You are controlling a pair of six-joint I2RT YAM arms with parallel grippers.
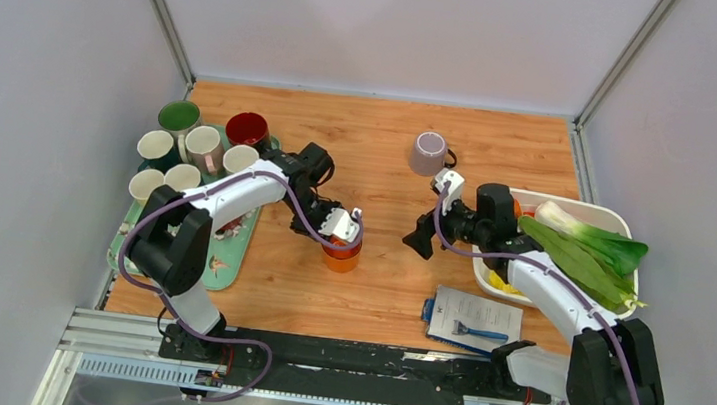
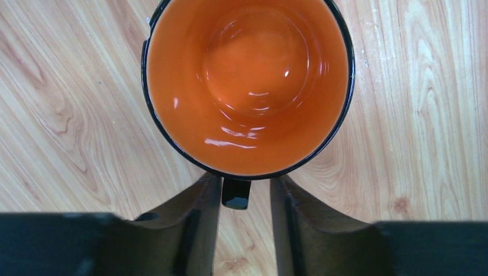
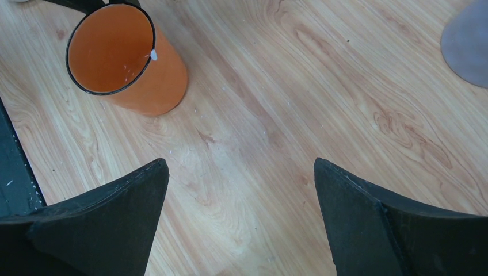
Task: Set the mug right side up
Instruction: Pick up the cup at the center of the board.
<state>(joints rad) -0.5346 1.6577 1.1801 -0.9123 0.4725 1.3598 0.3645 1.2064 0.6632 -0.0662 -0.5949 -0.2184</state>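
An orange mug (image 2: 247,86) with a black rim stands upright on the wooden table, mouth up and empty, also seen in the top view (image 1: 341,255) and the right wrist view (image 3: 155,80). My left gripper (image 2: 246,179) hangs right over it. Its fingers straddle the black handle (image 2: 236,194): the left finger lies against the handle and a gap shows on the right, so the jaws stand open. A lilac mug (image 1: 429,153) sits bottom up at the back. My right gripper (image 3: 240,164) hovers wide open over bare wood between the two mugs, holding nothing.
A green tray (image 1: 229,249) with several mugs lies at the left. A white tub (image 1: 585,208) of leafy greens sits at the right. A paper pad with a blue tool (image 1: 473,320) lies near the front edge by the right arm.
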